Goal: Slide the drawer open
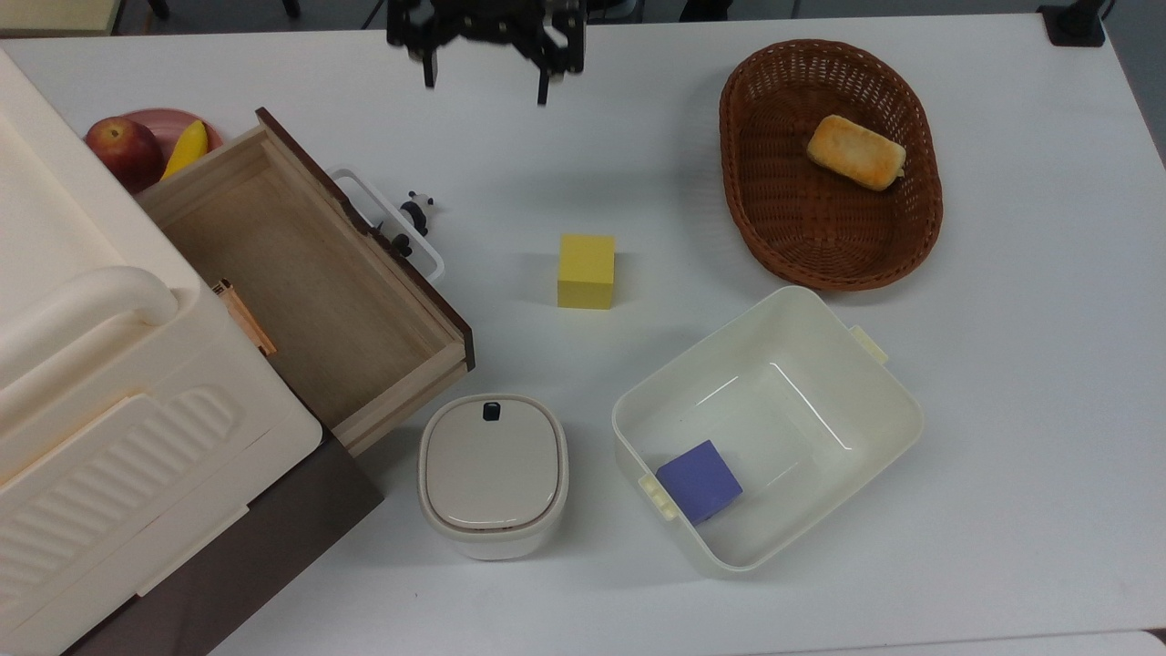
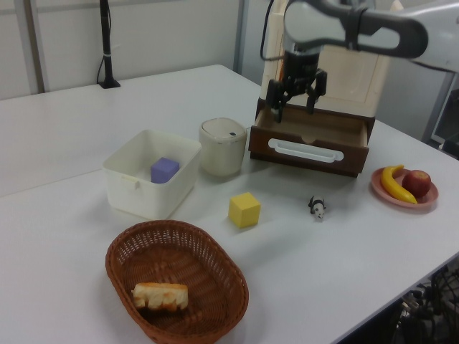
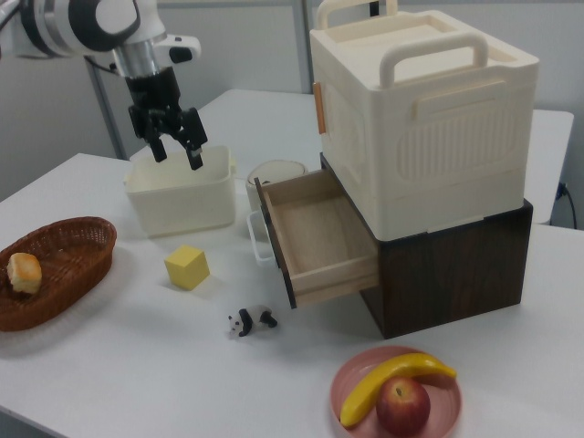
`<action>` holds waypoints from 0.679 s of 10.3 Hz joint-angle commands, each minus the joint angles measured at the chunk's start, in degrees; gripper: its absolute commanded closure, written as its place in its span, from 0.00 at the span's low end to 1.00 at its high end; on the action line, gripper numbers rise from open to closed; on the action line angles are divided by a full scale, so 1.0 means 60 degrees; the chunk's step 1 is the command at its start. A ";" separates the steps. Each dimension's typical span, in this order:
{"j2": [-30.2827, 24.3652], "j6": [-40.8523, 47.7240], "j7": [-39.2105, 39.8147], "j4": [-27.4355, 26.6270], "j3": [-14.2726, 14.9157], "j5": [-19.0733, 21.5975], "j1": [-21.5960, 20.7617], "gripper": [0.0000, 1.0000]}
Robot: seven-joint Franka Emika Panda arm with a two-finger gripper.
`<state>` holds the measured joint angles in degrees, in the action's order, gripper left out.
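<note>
Here the drawer (image 1: pixel 301 282) stands pulled well out of the dark brown base under the cream plastic cabinet (image 3: pixel 424 119), its light-wood inside bare and its white loop handle (image 1: pixel 392 223) facing the open table (image 1: pixel 1002 364). In the right view the drawer juts toward the right view's left, with the small black-and-white panda figure (image 3: pixel 249 320) on the table just in front of it. The gripper (image 1: pixel 485 55) hangs in the air at the top view's upper edge, well apart from the handle, with its two black fingers spread wide and nothing between them; in the left view it hovers above the drawer's back corner. A yellow cube (image 1: pixel 587 271) sits near the middle of the table, between the drawer and the brown wicker basket (image 1: pixel 774 228) that holds a piece of bread (image 1: pixel 854 152). The cream lidded pot (image 1: pixel 493 474) stands just beside the drawer's front corner, and next to it the open cream tub (image 1: pixel 874 401) holds a purple cube (image 1: pixel 699 480). A pink plate (image 3: pixel 351 388) with a banana (image 3: pixel 392 379) and an apple (image 3: pixel 402 405) lies beside the cabinet
</note>
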<state>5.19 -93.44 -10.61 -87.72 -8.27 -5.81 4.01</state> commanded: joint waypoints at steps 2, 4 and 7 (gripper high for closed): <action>-0.0161 0.0999 -0.0049 0.0733 0.0758 0.0646 -0.0006 0.00; -0.0322 0.0998 0.0358 0.0704 0.2905 0.0908 -0.1876 0.00; -0.0337 0.1014 0.0625 0.0704 0.2916 0.1349 -0.1782 0.00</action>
<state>4.18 -88.82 -8.59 -83.20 7.78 0.50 -5.48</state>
